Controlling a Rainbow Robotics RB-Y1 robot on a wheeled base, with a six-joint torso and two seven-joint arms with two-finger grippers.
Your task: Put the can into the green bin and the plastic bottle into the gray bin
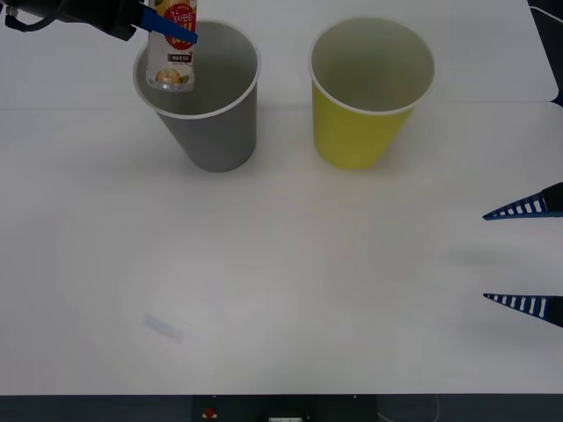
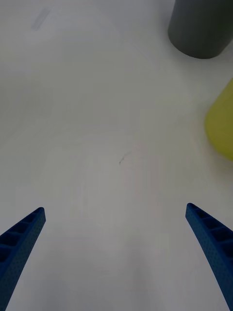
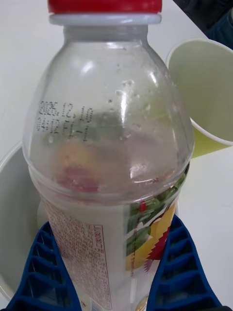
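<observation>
Left gripper point(image 1: 167, 26) clamps the plastic bottle point(image 1: 172, 48) directly above the gray bin's point(image 1: 215, 132) mouth, bottle base at rim level. Yellow cup point(image 1: 361, 123) stands beside the bin. Right gripper point(image 1: 526, 255) hangs at the table's point(image 1: 281, 290) right edge, jaws wide, empty.

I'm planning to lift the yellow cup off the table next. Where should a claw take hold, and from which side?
Pinch the yellow cup at its rim from above, one finger inside: it stands upright and open-mouthed, and its wide tapering wall looks awkward to span. The open right claw is nearer.
</observation>
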